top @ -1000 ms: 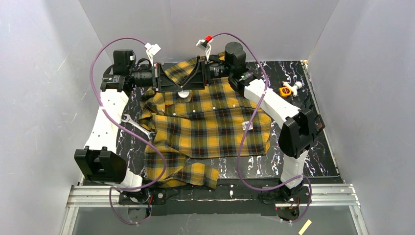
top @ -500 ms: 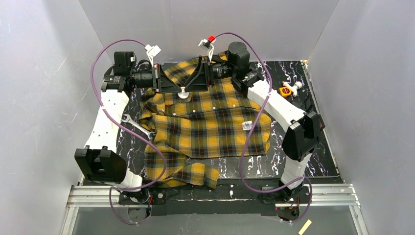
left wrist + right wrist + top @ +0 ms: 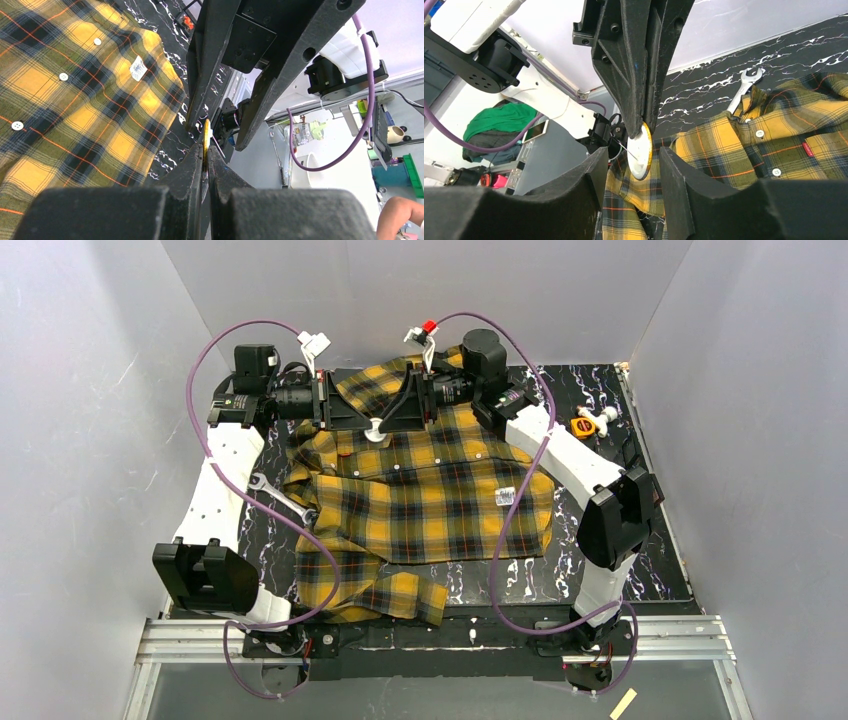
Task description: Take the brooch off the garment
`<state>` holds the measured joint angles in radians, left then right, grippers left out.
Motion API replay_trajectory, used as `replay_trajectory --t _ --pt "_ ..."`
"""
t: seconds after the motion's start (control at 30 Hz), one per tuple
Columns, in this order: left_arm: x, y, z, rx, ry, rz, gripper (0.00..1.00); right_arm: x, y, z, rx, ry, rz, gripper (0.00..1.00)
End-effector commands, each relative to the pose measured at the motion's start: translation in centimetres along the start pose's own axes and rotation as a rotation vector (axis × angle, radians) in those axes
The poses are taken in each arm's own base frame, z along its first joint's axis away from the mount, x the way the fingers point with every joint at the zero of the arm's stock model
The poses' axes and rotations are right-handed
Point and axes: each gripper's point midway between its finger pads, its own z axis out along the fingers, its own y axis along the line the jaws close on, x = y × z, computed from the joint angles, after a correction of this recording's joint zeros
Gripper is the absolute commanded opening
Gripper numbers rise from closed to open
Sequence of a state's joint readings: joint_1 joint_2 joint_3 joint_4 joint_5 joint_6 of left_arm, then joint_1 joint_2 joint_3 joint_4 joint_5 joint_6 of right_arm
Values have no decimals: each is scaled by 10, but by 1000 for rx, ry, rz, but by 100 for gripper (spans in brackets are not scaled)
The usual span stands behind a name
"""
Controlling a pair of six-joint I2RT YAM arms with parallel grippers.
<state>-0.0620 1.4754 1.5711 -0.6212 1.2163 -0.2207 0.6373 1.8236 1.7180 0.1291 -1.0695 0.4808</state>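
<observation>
The garment [image 3: 420, 490] lies spread on the black table, and also shows in the left wrist view [image 3: 60, 100] and the right wrist view [image 3: 774, 130]. The brooch [image 3: 375, 432] is a small cream-white disc with a yellow rim, held over the shirt's collar end. My left gripper [image 3: 366, 424] is shut on its edge, seen edge-on in the left wrist view [image 3: 205, 142] between the closed jaws [image 3: 206, 152]. In the right wrist view the brooch [image 3: 640, 150] hangs from the left fingers [image 3: 639, 60], its pin sticking out. My right gripper [image 3: 633, 152] is open, one finger on each side of it, not touching.
A silver wrench [image 3: 282, 496] lies at the shirt's left edge. The shirt's small white label [image 3: 506, 496] is on its right side. A small orange-and-white object [image 3: 590, 423] sits at the back right of the table. Purple cables loop over both arms.
The right arm has shifted slightly to the front, bringing its open fingers closer around the brooch. The left gripper keeps hold of the brooch in the same place.
</observation>
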Motion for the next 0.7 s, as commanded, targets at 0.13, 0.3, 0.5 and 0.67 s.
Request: replay_trajectory --t 0.13,0.3,0.5,0.67 --pt "1 -23 -5 38 -5 48 0 -5 13 1 -18 -3 -54 47" --pt "1 -24 -4 37 -4 53 0 -5 10 2 -8 2 -57 43" --pt "1 -26 -3 33 -4 61 0 -3 7 3 7 13 -57 38" --pt "2 -28 -2 33 -1 69 0 -1 7 3 9 22 -58 34"
